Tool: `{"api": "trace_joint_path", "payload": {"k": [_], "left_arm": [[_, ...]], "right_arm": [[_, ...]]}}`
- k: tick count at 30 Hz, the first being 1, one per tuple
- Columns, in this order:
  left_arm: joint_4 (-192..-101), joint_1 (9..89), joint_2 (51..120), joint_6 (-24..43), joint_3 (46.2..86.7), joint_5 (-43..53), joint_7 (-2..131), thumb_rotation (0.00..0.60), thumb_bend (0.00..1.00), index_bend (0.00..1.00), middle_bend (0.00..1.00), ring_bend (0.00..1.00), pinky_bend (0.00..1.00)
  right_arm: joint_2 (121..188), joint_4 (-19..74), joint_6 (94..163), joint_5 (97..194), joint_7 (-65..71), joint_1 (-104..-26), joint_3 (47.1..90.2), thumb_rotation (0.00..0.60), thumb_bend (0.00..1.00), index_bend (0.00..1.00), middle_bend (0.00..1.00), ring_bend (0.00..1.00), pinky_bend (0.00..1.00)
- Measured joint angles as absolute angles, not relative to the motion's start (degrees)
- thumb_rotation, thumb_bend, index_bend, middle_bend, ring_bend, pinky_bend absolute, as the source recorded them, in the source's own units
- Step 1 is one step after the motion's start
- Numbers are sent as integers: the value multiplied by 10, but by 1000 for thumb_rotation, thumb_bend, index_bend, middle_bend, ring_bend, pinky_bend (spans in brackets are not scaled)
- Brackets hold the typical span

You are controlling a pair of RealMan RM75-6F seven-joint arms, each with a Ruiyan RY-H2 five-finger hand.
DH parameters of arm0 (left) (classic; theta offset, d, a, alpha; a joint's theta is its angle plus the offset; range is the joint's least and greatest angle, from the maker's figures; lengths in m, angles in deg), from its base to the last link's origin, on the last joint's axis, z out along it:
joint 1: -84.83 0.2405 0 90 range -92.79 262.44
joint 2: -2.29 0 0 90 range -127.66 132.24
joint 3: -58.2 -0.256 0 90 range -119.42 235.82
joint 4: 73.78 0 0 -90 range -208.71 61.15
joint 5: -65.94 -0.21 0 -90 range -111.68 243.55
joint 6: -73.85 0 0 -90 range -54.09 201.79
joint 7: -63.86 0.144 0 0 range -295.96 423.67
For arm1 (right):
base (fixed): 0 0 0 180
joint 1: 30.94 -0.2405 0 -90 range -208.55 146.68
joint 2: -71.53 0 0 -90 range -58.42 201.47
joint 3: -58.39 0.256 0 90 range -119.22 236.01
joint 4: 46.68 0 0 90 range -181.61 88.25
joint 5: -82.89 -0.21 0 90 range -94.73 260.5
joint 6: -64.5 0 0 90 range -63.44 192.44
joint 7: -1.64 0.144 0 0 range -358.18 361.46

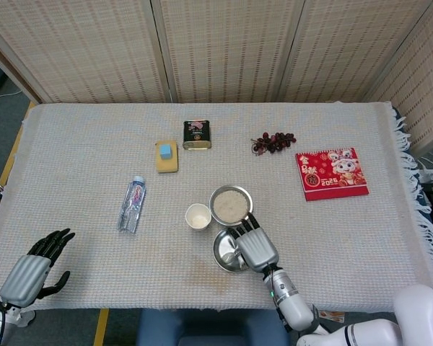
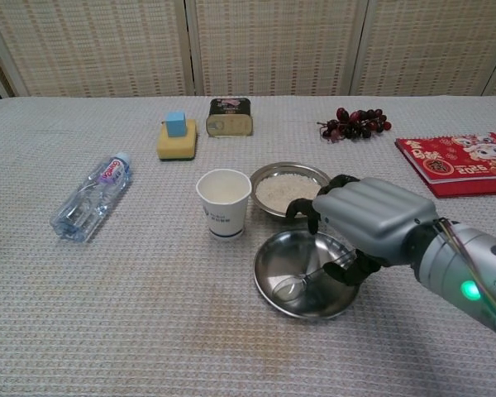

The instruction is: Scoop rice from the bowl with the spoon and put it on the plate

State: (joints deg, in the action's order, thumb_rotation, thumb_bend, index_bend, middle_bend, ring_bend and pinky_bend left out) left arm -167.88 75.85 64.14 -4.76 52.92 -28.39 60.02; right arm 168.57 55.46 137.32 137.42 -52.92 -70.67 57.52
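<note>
A steel bowl of white rice (image 1: pixel 231 205) (image 2: pixel 291 190) stands mid-table, and just in front of it sits the steel plate (image 1: pixel 221 252) (image 2: pixel 273 252). The spoon (image 2: pixel 302 284) lies in the plate, scoop to the left, with its handle running up under my right hand (image 1: pixel 254 247) (image 2: pixel 372 222). That hand hovers over the plate's right half, its fingers (image 2: pixel 314 211) stretched out toward the bowl's rim rather than wrapped round the handle. The handle's end is hidden by the palm. My left hand (image 1: pixel 35 272) hangs off the table's near left corner, fingers apart, holding nothing.
A paper cup (image 1: pixel 198 216) (image 2: pixel 223 203) stands just left of the bowl. Further left lies a water bottle (image 1: pixel 132 204) (image 2: pixel 91 198). At the back are a sponge with a blue block (image 1: pixel 167 157), a tin (image 1: pixel 196 135) and grapes (image 1: pixel 273 141). A red booklet (image 1: pixel 332 173) lies to the right.
</note>
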Motion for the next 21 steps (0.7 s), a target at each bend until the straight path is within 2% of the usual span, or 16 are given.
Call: {"api": "trace_joint_path", "payload": {"k": [4,8,12,16,21], "left_arm": [[-1673,759,640,-56,531,-287,585,600,418,0,0,0,144],[-1659,763,644,-81,539,-290,573,600,416,0,0,0,143],[-1635,772,653,-115,551,-290,565,600,415,0,0,0,138],[-1631,776,659,-116,561,-272,576,600,416,0,0,0,137],[-1636,774,665,-103,566,-259,595,600,406,0,0,0,136]], "right_arm": [[1660,576,1435,1444,-523,-681,556,600,226,11,76,0,0],[1628,578,1528,1539,-473,-624,520,600,222,0,5,0,0],[1585,551,1623,1588,-379,-539,481,600,197,0,0,0,0],[1523,518,1708,1604,-301,-443,458,600,189,0,0,0,0],[1456,513,1733,1619,-236,-404,457,600,189,0,0,0,0]]}}
